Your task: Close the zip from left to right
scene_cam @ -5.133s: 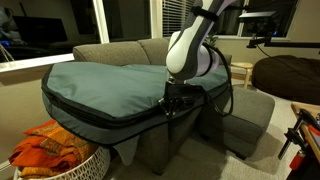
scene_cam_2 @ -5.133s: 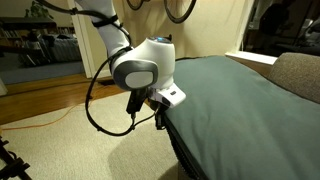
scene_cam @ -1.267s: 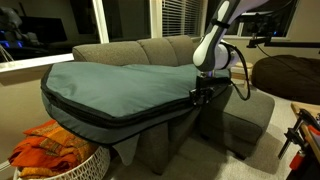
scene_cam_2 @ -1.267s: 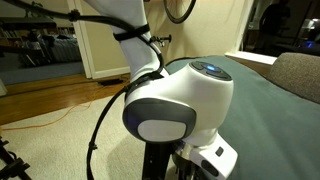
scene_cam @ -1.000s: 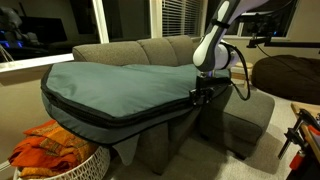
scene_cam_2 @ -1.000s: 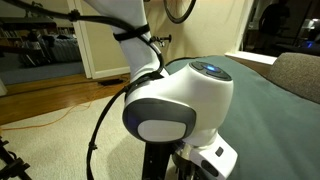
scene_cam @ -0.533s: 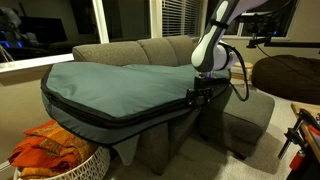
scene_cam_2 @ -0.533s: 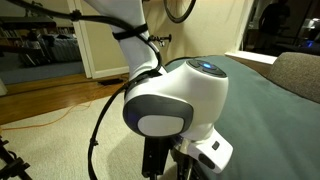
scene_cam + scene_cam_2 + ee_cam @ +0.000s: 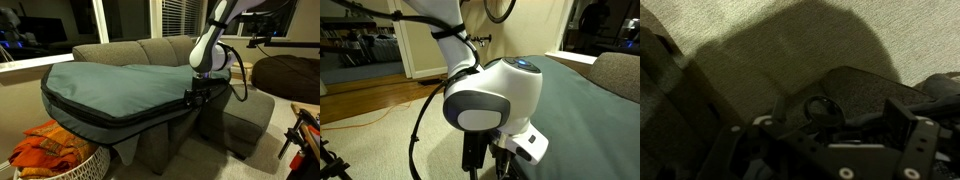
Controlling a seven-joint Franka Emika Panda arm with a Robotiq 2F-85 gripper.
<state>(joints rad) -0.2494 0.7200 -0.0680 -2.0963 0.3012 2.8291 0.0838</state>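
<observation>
Zip [image 9: 128, 120], a long dark line on the black-trimmed near edge of the teal-grey padded fabric bag [image 9: 110, 85], runs right to the claw [image 9: 197, 98], which has slid right, then eased slightly left. It grips nothing. Its jaws are fully open.

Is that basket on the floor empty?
No, the basket in front of the sofa is filled with crumpled orange and red cloth.

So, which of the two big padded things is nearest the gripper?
The teal-grey bag on the sofa: the gripper sits at its black-trimmed zip edge. The dark brown one lies apart.
</observation>
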